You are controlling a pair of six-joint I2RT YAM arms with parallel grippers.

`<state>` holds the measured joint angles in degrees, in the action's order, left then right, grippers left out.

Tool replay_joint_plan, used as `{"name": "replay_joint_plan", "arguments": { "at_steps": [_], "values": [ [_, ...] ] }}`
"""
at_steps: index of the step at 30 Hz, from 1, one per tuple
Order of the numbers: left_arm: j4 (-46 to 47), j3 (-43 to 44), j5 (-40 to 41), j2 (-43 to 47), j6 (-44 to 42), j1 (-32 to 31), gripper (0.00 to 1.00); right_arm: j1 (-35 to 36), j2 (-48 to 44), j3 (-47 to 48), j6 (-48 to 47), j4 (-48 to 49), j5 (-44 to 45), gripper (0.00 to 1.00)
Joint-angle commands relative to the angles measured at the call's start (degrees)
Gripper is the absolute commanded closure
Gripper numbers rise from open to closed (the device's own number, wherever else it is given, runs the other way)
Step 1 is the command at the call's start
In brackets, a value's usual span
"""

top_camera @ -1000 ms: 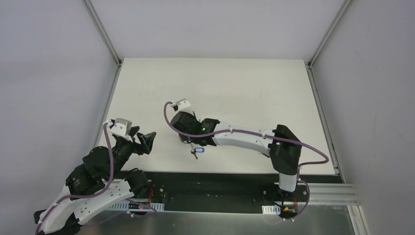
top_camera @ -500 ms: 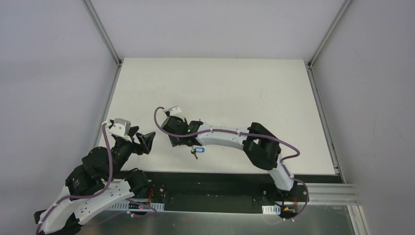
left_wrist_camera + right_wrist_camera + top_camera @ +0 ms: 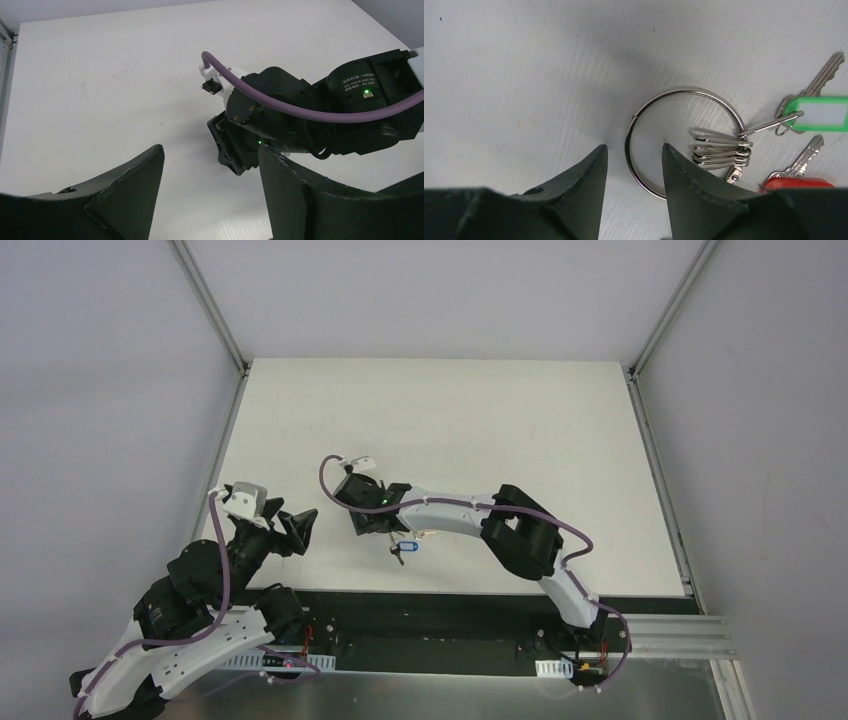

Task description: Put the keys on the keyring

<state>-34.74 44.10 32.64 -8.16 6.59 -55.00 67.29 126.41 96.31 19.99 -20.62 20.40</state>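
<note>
Nearest, left gripper (image 3: 298,529) by the near-left edge of table (image 3: 520,410): fingers spread wide, gripping nothing, hovering off to the side, probably waiting to take a key once the ring is secured. Further in, right gripper (image 3: 634,150) down low over keyring (image 3: 684,90), jaws roughly half apart and straddling the ring's left arc just below the split, not pinching it, nothing held yet. Looks lined up there to clamp the ring so the split end can be worked. On the ring's right side, bunch of small clips (image 3: 721,150), one wire reaching to the small loop of green key (image 3: 824,114), lying just beside the ring. Cannot tell if really hooked on or only touching. Below it, red key (image 3: 794,182), cut off by the finger and the frame edge. No black key visible in any view, possibly under the right wrist. From above, ring and most keys hidden under the right arm, only blue tag (image 3: 404,547) and a dark sliver poking out. Judging by this, threading already begun.
</note>
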Motion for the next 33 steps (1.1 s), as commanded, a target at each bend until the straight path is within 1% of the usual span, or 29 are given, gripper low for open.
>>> {"name": "replay_joint_plan", "arguments": {
  "at_steps": [1, 8, 16, 18, 20, 23, 27, 30, 33],
  "values": [
    [2.05, -0.52, 1.08, 0.08, -0.68, 0.49, 0.32, -0.48, 1.32, 0.11, 0.67, 1.83, -1.4, 0.55],
    [1.96, -0.58, 1.05, -0.05, -0.75, 0.47, 0.32, 0.34, 3.7, 0.89, 0.22, 1.84, -2.25, 0.61],
    [1.91, -0.63, 1.0, 0.05, -0.66, 0.51, 0.32, 2.53, 6.12, 1.85, -0.87, -0.24, 2.0, 0.69],
    [1.96, -0.63, 0.97, 0.07, -0.57, 0.5, 0.32, 2.8, 6.41, 1.69, -0.82, -1.22, 3.41, 0.75],
    [1.96, -0.64, 0.93, 0.08, -0.53, 0.51, 0.32, 2.86, 6.49, 1.1, -0.38, -1.62, 3.87, 0.83],
    [1.96, -0.61, 0.89, 0.14, -0.52, 0.51, 0.32, 3.2, 6.44, 0.01, 0.15, -2.02, 5.14, 1.0],
    [1.96, -0.63, 1.1, 0.03, -0.52, 0.51, 0.32, 3.51, 4.61, -2.64, 1.21, -0.24, 5.92, 1.0],
    [1.93, -0.51, 1.29, 0.33, -0.48, 0.48, 0.32, 3.55, -0.17, -6.86, 1.37, 5.72, 4.78, 1.0],
    [1.96, -0.62, 1.51, 1.02, -0.41, 0.5, 0.32, 3.45, -5.64, -8.73, 0.93, 8.78, 3.81, 1.0]
  ]
}}
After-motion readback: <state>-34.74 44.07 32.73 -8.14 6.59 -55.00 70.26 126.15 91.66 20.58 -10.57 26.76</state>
